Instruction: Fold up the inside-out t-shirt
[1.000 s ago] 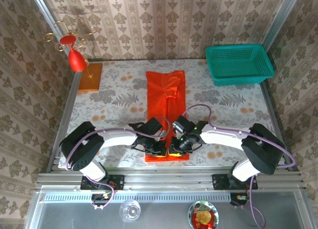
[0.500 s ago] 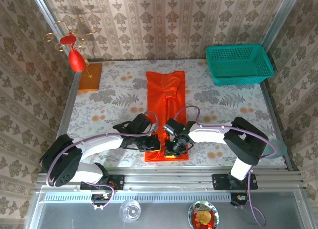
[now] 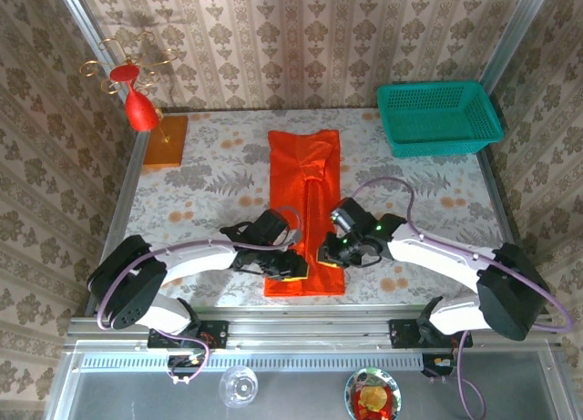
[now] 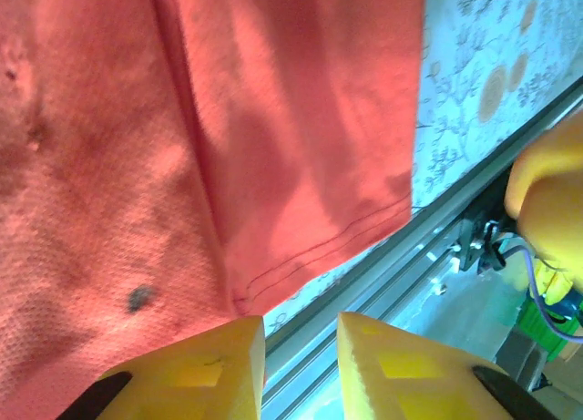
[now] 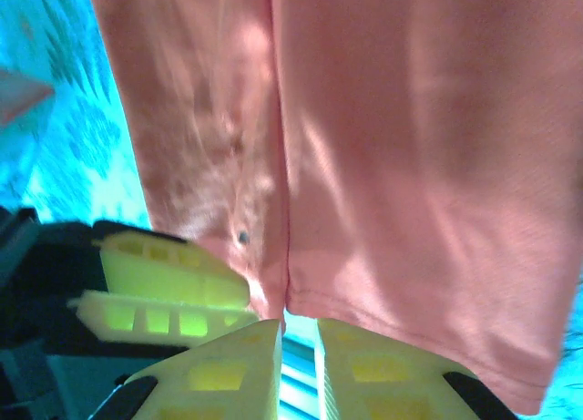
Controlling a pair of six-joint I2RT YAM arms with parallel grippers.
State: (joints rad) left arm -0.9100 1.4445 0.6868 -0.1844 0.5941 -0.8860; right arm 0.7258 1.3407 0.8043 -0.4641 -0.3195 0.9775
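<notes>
The inside-out t-shirt (image 3: 305, 188) lies folded into a long narrow orange-red strip down the middle of the table, its hem at the near edge. My left gripper (image 3: 293, 267) hovers over the strip's near left part. In the left wrist view its jaws (image 4: 301, 343) stand open with nothing between them, just below the stitched hem (image 4: 319, 247). My right gripper (image 3: 328, 254) sits over the strip's near right part. In the right wrist view it (image 5: 299, 347) shows a narrow gap with bare table in it, right at the shirt's (image 5: 410, 147) hem.
A green basket (image 3: 437, 117) stands at the back right. A red ornament on a gold wire stand (image 3: 138, 110) and an orange board (image 3: 166, 142) are at the back left. The metal rail (image 3: 310, 327) runs along the near table edge.
My left gripper has opened and risen slightly over the hem. My right gripper has moved right and a little away from the near edge.
</notes>
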